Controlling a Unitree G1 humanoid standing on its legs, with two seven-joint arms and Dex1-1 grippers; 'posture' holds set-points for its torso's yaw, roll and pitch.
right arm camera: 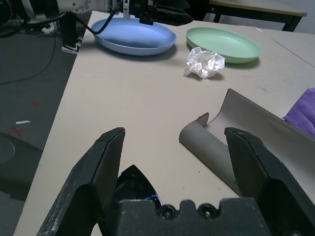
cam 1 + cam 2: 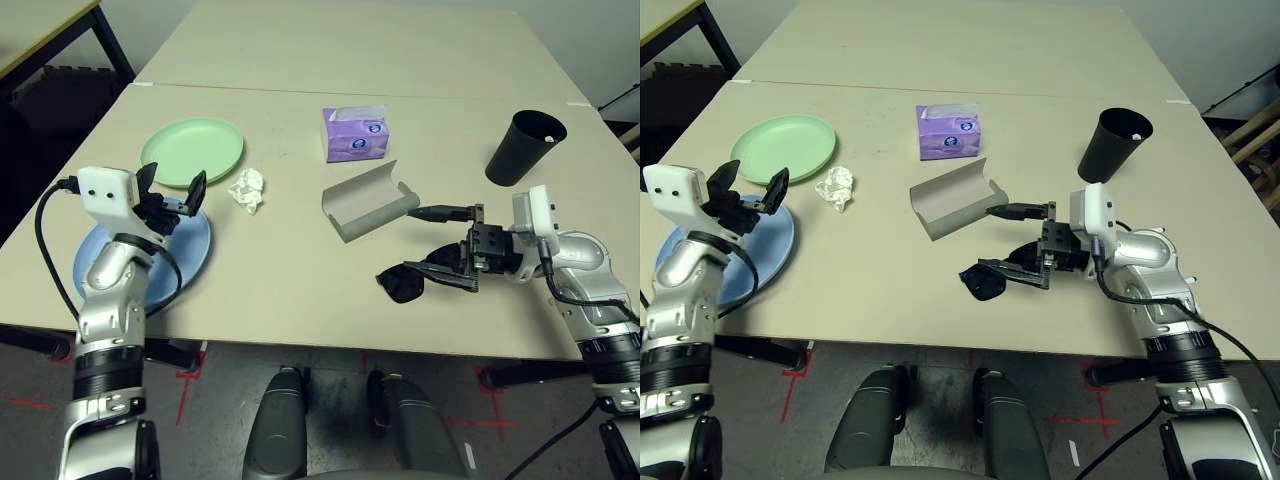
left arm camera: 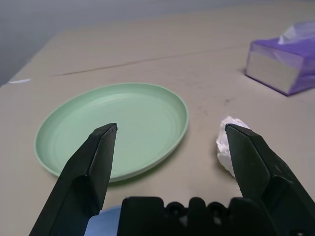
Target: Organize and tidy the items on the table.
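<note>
Black sunglasses (image 2: 402,284) lie near the table's (image 2: 270,318) front edge beneath the spread right hand (image 2: 432,243).

Bench (image 2: 290,290), beige; centred on it, tissue box (image 2: 355,136), purple with white and blue marks. Left of the box: plates, pale green (image 2: 192,150) and light blue (image 2: 193,250); tissue (image 2: 247,190), white. Nearer than the box: glasses case (image 2: 370,203), grey; sunglasses (image 2: 402,284), black. Right: cup (image 2: 522,150), black.
</note>
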